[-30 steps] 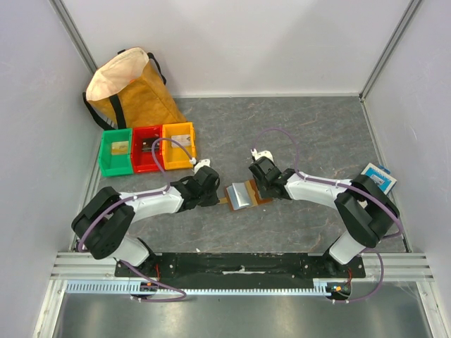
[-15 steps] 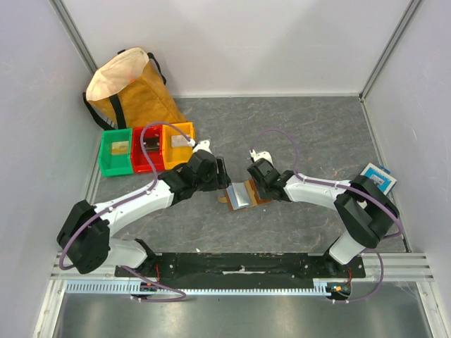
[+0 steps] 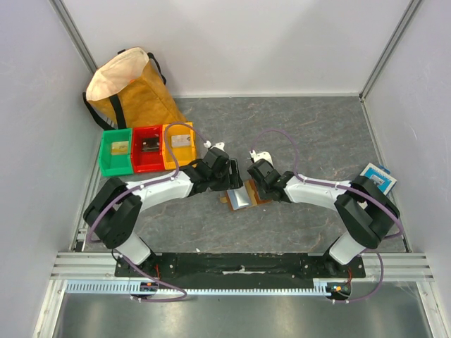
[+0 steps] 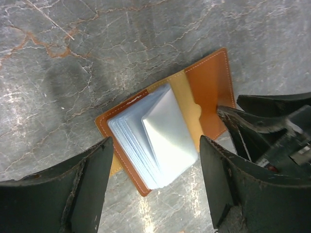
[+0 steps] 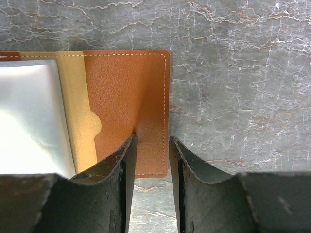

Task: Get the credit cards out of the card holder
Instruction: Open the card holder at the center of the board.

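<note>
Brown card holder [image 4: 209,92]: you are pinning its open flap to the worktop [image 4: 97,48] with right fingers [image 5: 116,194] narrowly apart, so left fingers [image 4: 87,194], spread wide, are hovering over the credit cards [image 4: 167,136]

From above, the flat brown leather card holder [image 3: 239,197] lies partly hidden under both arms' jaws. The right wrist view cuts off its left half. Whether its clear plastic sleeves [image 4: 165,131] hold cards cannot be told. Contents of the green, red and yellow plastic bins [image 3: 148,167] are too small to identify.
</note>
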Available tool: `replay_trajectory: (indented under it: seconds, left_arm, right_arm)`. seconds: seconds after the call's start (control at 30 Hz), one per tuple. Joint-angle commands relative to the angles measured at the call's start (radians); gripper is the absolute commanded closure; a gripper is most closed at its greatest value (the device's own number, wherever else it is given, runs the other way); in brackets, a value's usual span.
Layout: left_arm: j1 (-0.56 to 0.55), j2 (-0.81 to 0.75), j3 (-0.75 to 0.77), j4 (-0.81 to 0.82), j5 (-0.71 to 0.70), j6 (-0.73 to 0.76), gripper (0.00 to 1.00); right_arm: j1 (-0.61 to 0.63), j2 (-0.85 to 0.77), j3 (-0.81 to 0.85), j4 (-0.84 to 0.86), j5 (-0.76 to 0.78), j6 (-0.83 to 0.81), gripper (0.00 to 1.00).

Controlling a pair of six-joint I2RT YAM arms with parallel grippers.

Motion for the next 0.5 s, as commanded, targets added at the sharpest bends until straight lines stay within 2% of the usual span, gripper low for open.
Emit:
replay_trajectory:
  seconds: [0.0, 0.23, 0.37, 0.47]
  left_arm:
    - [0.005, 0.055, 0.044, 0.081, 0.032, -0.042, 0.24]
    - [0.003, 0.112, 0.044, 0.147, 0.117, -0.075, 0.32]
    - [0.003, 0.116, 0.042, 0.166, 0.14, -0.084, 0.41]
    - [0.002, 0.119, 0.044, 0.172, 0.178, -0.099, 0.43]
  right_arm:
    - [0.018, 0.011, -0.037, -0.004, -0.072, 0.03, 0.59]
    - [0.018, 0.003, -0.044, 0.004, -0.072, 0.03, 0.6]
    - [0.018, 0.003, -0.048, 0.007, -0.076, 0.03, 0.6]
    - [0.018, -0.007, -0.052, 0.016, -0.078, 0.035, 0.6]
